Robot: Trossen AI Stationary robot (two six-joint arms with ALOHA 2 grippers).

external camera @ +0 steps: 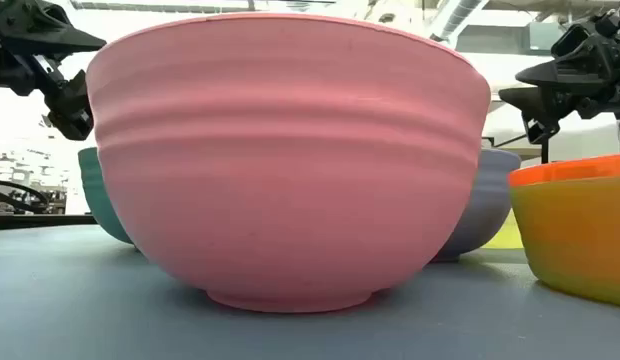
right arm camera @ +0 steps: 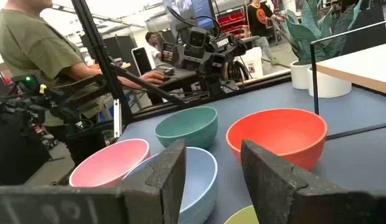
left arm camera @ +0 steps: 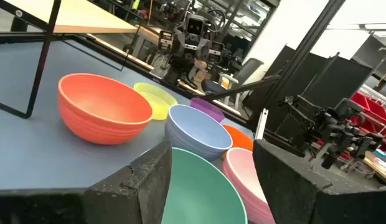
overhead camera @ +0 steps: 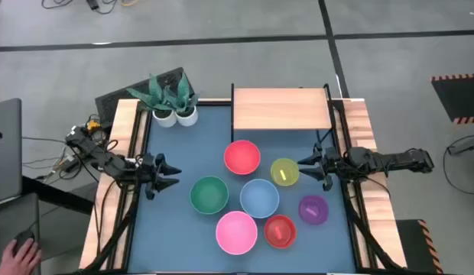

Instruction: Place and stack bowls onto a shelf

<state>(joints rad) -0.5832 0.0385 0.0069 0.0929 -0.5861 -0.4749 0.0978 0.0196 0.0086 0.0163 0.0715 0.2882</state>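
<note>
Over on the left, a person's hand point(overhead camera: 21, 250) rests by the table's corner, and the left gripper point(overhead camera: 167, 175) hovers above the blue table point(overhead camera: 176, 229) with its fingers spread apart, nothing between them, pointing toward the green bowl point(overhead camera: 209, 195) that sits just beside it. Behind it, at the far left corner, two white plant pots point(overhead camera: 176, 116) stand side by side with their spiky leaves. Moving across, the bowls cluster in the middle: the red-pink bowl point(overhead camera: 242, 157) farthest back, the light blue bowl point(overhead camera: 259, 198) in the centre touching its neighbours, the pink bowl point(overhead camera: 236, 231) nearest the front edge, huge in the low view. None is stacked, all sit upright on the table. The shelf point(overhead camera: 281, 109) stands bare along the far edge, raised on its thin black legs, with the red-pink bowl just in front of it. Further right, the small yellow bowl point(overhead camera: 284, 172) sits next to the red-pink one, the small red bowl point(overhead camera: 280, 231) beside the pink one, and the purple bowl point(overhead camera: 313, 208) near the right rail. And the right gripper point(overhead camera: 314, 167) hangs just beside the yellow bowl, jaws parted wide, empty, not touching it; through its wrist camera the dark fingers point(right arm camera: 271, 174) frame the light blue and red-pink bowls.
</note>
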